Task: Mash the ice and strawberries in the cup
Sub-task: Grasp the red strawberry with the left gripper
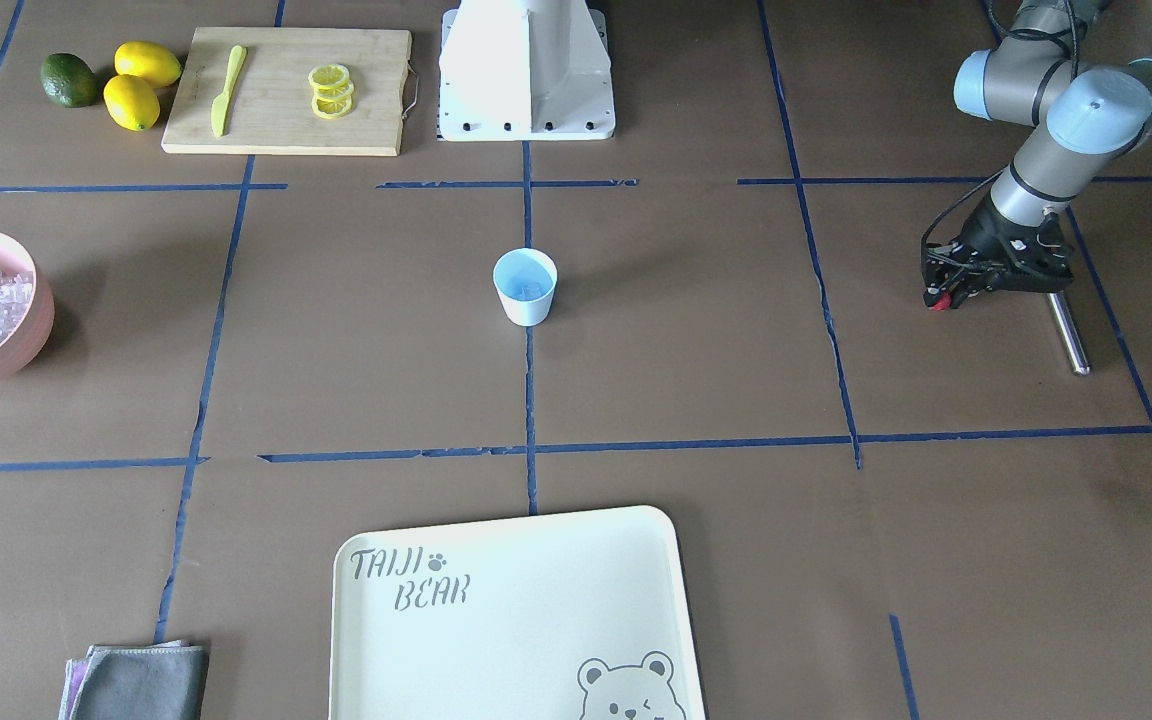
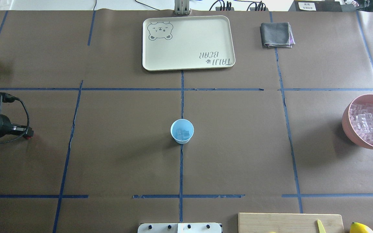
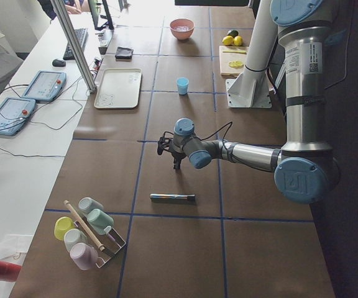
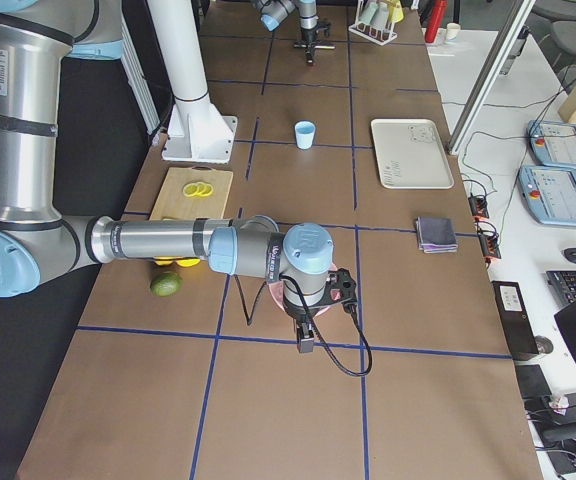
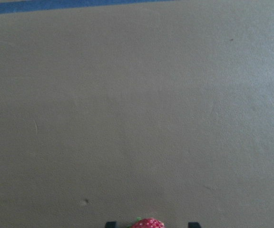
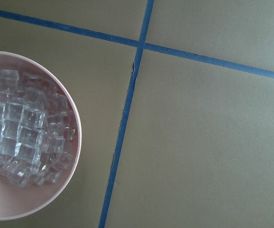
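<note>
The cup [image 1: 526, 300], white outside and light blue inside, stands at the table's middle; it also shows from overhead [image 2: 182, 137]. A few clear ice cubes [image 2: 184, 133] lie inside it. My left gripper [image 1: 941, 297] is far off to the cup's side, closing on a small red strawberry [image 5: 148, 223] that shows between its fingertips [image 5: 109, 224]. My right gripper [image 4: 305, 347] hangs beside the pink bowl [image 6: 75, 156], which is full of ice [image 6: 20, 137]. I cannot tell if the right gripper is open or shut.
A metal rod [image 1: 1069, 332] lies on the table close to the left gripper. A cream tray [image 1: 516, 620] and a grey cloth [image 1: 141, 680] sit on the operators' side. A cutting board [image 1: 276, 125] with knife and lemon slices, lemons [image 1: 146, 65] and an avocado sit near the robot's base.
</note>
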`<state>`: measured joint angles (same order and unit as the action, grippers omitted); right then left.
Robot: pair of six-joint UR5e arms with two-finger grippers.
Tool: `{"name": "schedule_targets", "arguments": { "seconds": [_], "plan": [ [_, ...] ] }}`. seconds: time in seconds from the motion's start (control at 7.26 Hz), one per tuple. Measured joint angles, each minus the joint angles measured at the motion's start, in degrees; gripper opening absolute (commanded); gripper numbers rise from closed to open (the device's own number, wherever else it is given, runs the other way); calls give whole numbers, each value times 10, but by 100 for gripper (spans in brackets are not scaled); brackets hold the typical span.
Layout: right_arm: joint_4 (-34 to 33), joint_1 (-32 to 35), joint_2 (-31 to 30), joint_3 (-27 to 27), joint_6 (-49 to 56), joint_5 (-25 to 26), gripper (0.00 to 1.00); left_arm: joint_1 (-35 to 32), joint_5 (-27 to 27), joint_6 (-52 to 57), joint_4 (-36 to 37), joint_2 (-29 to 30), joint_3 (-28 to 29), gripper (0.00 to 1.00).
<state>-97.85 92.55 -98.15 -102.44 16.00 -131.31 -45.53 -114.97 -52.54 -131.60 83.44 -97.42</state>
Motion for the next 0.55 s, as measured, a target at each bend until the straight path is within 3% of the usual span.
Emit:
{"name": "schedule_targets", "arguments": {
  "seconds": [0.55],
  "plan": [
    [0,0,-2,-1,1,-1,100,0,0,1,5,9,-15,4]
  ]
}}
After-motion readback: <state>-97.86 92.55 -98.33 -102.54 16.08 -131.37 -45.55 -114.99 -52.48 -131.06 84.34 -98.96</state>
